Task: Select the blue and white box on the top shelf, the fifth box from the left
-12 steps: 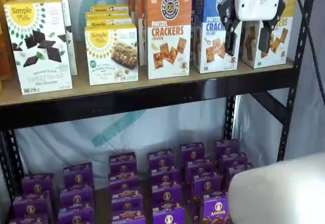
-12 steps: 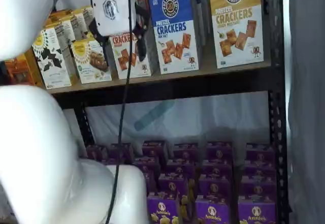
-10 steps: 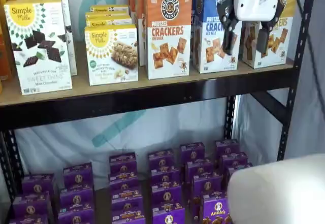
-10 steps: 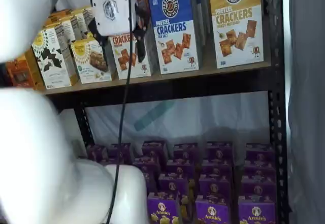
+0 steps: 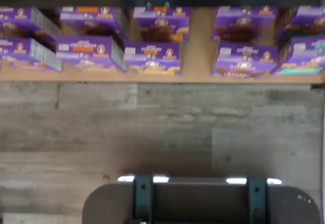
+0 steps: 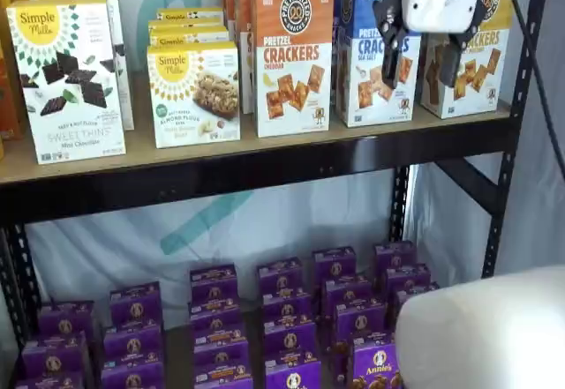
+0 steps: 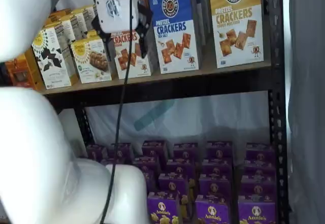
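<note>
The blue and white box (image 6: 366, 58) stands upright on the top shelf (image 6: 221, 153), between an orange-topped carton and a yellow-topped one; it also shows in a shelf view (image 7: 175, 28). My gripper (image 6: 419, 61) hangs in front of the shelf with its white body high and its two black fingers apart. It is open and holds nothing. In one shelf view its left finger overlaps the blue box's right edge. In a shelf view (image 7: 123, 43) the gripper hangs in front of the orange carton, left of the blue box. The fingers do not show in the wrist view.
The orange Cheddar carton (image 6: 293, 54), yellow-topped carton (image 6: 481, 58) and Simple Mills boxes (image 6: 66, 76) share the shelf. Small purple boxes (image 6: 291, 318) fill the lower level, also in the wrist view (image 5: 152, 56). A black upright (image 6: 519, 115) stands right. My white arm (image 7: 35, 148) and cable (image 7: 119, 112) fill the foreground.
My gripper has moved up a little in front of the top shelf, still open and empty. The boxes have not moved.
</note>
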